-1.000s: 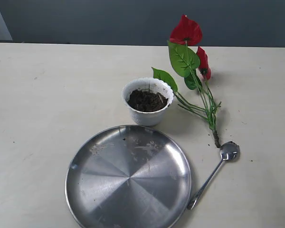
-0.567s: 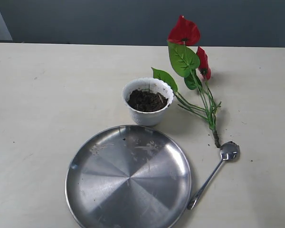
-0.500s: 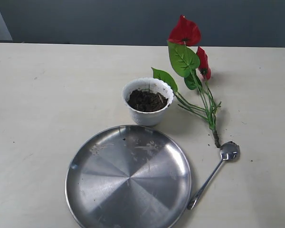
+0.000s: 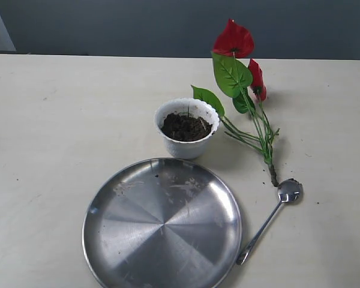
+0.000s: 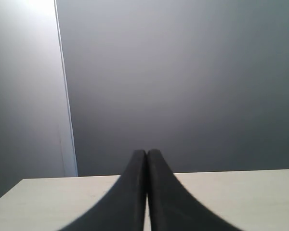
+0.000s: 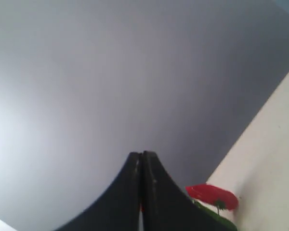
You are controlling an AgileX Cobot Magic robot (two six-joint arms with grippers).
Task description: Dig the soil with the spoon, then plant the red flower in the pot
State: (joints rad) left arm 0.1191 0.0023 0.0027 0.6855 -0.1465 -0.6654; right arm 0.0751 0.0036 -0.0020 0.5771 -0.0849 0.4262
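Observation:
The white pot (image 4: 186, 129) stands mid-table with dark soil (image 4: 185, 126) filling it. The red flower (image 4: 234, 39) lies flat on the table to the pot's right, its stem base pointing toward the spoon (image 4: 270, 219), which lies right of the steel plate with its bowl near the stem. No gripper shows in the exterior view. My left gripper (image 5: 146, 153) is shut with nothing between its fingers, above the table. My right gripper (image 6: 142, 155) is shut too, and a red bloom (image 6: 213, 195) of the flower shows just past it.
A large round steel plate (image 4: 162, 223) lies at the table's front, just before the pot. The beige table (image 4: 60, 120) ends at a dark grey wall behind.

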